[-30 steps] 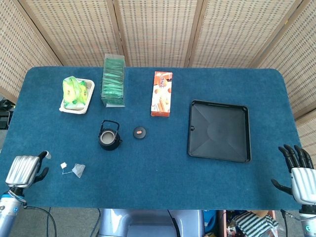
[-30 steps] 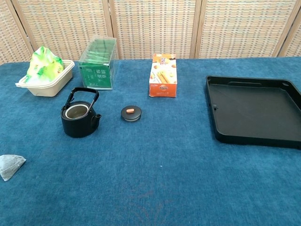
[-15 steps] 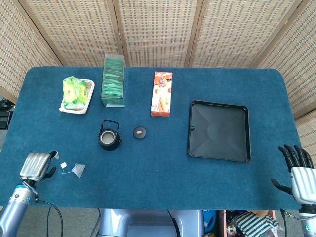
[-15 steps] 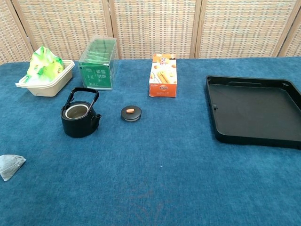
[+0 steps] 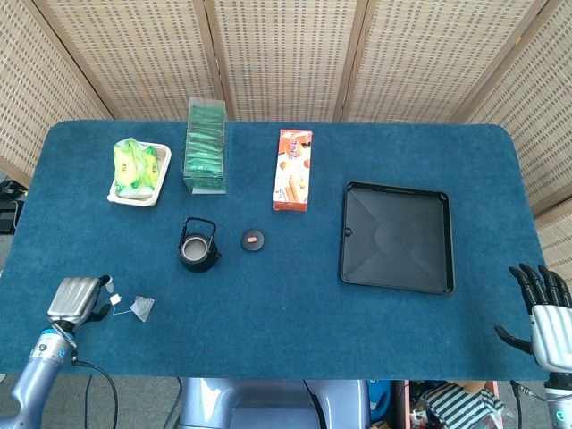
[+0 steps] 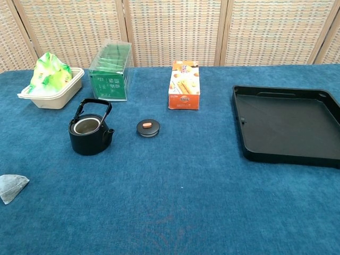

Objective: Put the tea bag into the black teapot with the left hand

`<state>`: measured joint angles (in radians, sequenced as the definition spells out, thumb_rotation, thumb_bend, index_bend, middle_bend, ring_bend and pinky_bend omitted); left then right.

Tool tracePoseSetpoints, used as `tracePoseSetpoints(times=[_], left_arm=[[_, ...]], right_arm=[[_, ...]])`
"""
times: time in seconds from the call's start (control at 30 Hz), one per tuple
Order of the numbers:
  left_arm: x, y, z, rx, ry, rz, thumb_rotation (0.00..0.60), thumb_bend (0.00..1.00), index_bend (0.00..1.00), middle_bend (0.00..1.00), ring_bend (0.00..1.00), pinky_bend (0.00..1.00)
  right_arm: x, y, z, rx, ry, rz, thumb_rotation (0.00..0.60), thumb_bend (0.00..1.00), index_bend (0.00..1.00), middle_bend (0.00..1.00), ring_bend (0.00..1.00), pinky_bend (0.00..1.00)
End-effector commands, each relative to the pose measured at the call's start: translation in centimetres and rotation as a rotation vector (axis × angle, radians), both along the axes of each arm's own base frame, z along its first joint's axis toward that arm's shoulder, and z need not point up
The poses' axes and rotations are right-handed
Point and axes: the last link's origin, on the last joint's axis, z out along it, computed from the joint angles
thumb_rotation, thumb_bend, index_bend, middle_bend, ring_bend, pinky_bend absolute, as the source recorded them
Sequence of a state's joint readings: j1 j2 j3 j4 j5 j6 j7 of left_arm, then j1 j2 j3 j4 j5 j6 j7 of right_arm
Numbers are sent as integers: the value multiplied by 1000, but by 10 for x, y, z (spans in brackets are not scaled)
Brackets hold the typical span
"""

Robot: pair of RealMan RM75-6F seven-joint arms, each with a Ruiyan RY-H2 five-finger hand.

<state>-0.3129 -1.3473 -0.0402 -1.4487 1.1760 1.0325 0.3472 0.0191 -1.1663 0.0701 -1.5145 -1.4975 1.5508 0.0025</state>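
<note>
Near the front edge, at about 8 o'clock: left robot hand [image 5: 75,299] just beside the tea bag [image 5: 141,307], holding nothing, fingers hard to see, so cannot tell if apart or together. Right robot hand [image 5: 545,308] at 4 o'clock, fingers spread, empty. Step now: reaching for the bag. Next, probably: pinch the bag, lift, carry toward 11 o'clock. Farther back: black teapot [image 5: 197,247], lid [image 5: 253,239] off beside it on the surface [image 5: 286,304].

Counts, placed rel. to black teapot [image 5: 197,248]: 1 teapot; 1 lid [image 5: 253,239] just right of it; 1 tea bag [image 5: 142,307] near-left; 1 white tub [image 5: 157,178] of green packets far-left; 1 clear box [image 5: 206,145] behind; 1 orange carton [image 5: 292,170] behind-right; 1 black tray [image 5: 396,237] well right.
</note>
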Motion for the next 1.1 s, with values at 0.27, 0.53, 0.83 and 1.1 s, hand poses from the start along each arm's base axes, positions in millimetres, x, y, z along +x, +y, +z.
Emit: tracePoseSetpoints(times=[0.27, 0.53, 0.83, 1.1], left_arm=[[3, 4, -10, -19, -9, 6, 600, 368, 464, 835, 806, 741], [1, 4, -13, -31, 1, 27, 600, 369, 464, 835, 806, 741], [-4, 5, -16, -31, 2, 48, 600, 369, 464, 835, 806, 741], [-4, 6, -17, -31, 4, 50, 600, 369, 464, 835, 805, 741]], right_arm=[[-1, 3, 2, -10, 2, -7, 600, 18, 157, 189, 11, 122], [-1, 4, 2, -13, 1, -14, 600, 18, 157, 189, 11, 123], [-2, 6, 2, -13, -2, -22, 600, 18, 157, 189, 11, 122], [-3, 8, 3, -19, 0, -30, 600, 19, 157, 190, 11, 123]])
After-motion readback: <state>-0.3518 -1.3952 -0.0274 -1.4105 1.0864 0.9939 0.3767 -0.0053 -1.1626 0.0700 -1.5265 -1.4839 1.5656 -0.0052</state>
